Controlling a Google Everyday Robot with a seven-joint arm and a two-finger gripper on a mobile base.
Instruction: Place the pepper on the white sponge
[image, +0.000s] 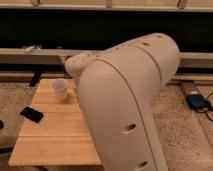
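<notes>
Cream-coloured casing of the robot's arm (130, 105) fills the middle and right of the camera view, rising from the bottom edge and curving over to the left. There a smaller rounded link (80, 62) reaches out above the far side of a wooden table (55, 135). The gripper lies somewhere beyond that link, over the table's middle, and is wholly hidden behind the arm's bulk. Its fingers are closed all the way, but whether they have hold of anything cannot be told. The pepper and the white sponge are likewise out of sight, and any place they might occupy on the right portion of the tabletop is covered by the casing. On the visible left part of the table, a white cup (60, 89) stands upright near the far edge, just left of the arm. A black phone (31, 114) lies flat near the left edge, well apart from the cup and closer to the camera. The table stands on a speckled floor (180, 135). At the far right, a blue device (196, 101) with a cable rests on the floor near a pale ledge (30, 54) that runs along the dark back wall.
</notes>
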